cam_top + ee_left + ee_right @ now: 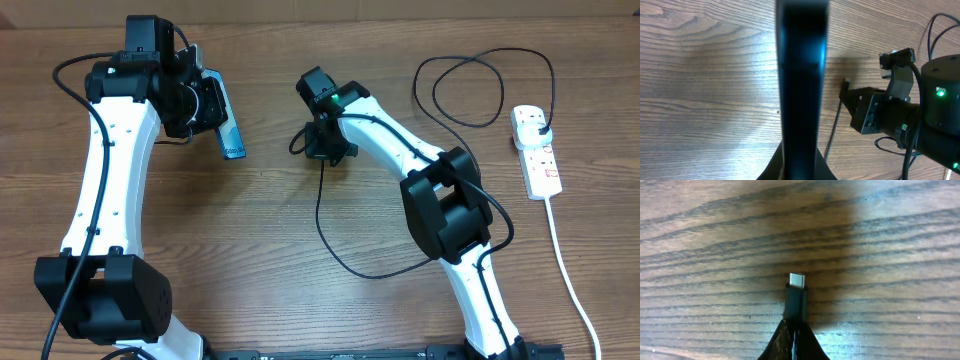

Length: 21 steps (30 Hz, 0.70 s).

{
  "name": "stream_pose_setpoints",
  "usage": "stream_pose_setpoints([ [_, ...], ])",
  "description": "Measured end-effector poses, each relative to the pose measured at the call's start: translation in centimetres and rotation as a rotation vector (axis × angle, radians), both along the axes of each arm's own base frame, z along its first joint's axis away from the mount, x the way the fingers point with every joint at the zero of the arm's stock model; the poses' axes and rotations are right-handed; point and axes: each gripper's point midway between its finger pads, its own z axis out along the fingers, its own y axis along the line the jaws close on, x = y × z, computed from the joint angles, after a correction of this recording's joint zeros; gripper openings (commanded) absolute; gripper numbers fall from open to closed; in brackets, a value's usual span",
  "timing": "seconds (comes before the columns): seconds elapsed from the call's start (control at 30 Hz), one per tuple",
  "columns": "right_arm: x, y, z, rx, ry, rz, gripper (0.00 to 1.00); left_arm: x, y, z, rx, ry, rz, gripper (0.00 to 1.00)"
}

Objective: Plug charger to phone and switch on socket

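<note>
I find the left gripper (212,108) clamped tight on the phone (229,132), which it holds edge-on over the left half of the table (250,260). The right gripper (794,339) is closed on the charger (796,300) just behind its connector, with the metal tip protruding past the fingers, near mid-table. The cable loops away to its black plug, which sits on the socket (541,168) at the far right.

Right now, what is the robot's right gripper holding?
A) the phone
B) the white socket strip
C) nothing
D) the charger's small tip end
D: the right gripper is pinched shut on the charger, just behind its silver connector tip.
</note>
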Motion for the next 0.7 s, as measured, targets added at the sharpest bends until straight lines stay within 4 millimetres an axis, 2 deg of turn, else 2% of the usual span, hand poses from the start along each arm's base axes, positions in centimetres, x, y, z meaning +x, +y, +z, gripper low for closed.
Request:
stream_pose_setpoints([
  [0.1, -0.1, 0.2, 0.0, 0.042, 0.02, 0.044, 0.04, 0.5, -0.6, 0.5, -0.03, -0.034, -0.034, 0.04],
  [0.17, -0.3, 0.5, 0.1, 0.09, 0.041, 0.084, 0.04, 1.4, -2.4, 1.8, -0.114, -0.118, -0.134, 0.04],
  [0.23, -1.2, 1.0, 0.2, 0.164, 0.088, 0.137, 0.04, 2.6, -4.8, 4.5, -0.261, -0.257, -0.261, 0.04],
  [0.33, -2.3, 2.0, 2.3, 0.272, 0.114, 0.206, 0.04, 3.9, -6.2, 8.9, -0.433, -0.451, -0.387, 0.04],
  [0.4, -2.6, 2.9, 5.6, 0.35, 0.078, 0.257, 0.04, 4.1, -5.9, 11.4, -0.52, -0.544, -0.437, 0.04],
  [0.47, -3.5, 4.0, 14.1, 0.481, -0.05, 0.355, 0.04, 4.0, -5.4, 13.4, -0.597, -0.609, -0.477, 0.04],
  [0.53, -4.6, 3.8, 18.2, 0.523, -0.104, 0.393, 0.04, 4.0, -5.3, 15.4, -0.642, -0.692, -0.539, 0.04],
  [0.57, -5.5, 3.6, 21.0, 0.547, -0.145, 0.418, 0.04, 4.0, -5.3, 16.3, -0.655, -0.722, -0.562, 0.04],
  [0.6, -6.3, 3.3, 22.9, 0.564, -0.172, 0.437, 0.04, 3.8, -5.5, 17.2, -0.678, -0.748, -0.59, 0.04],
  [0.7, -7.7, 2.9, 25.5, 0.582, -0.207, 0.463, 0.04, 3.6, -5.7, 18.3, -0.72, -0.754, -0.607, 0.04],
])
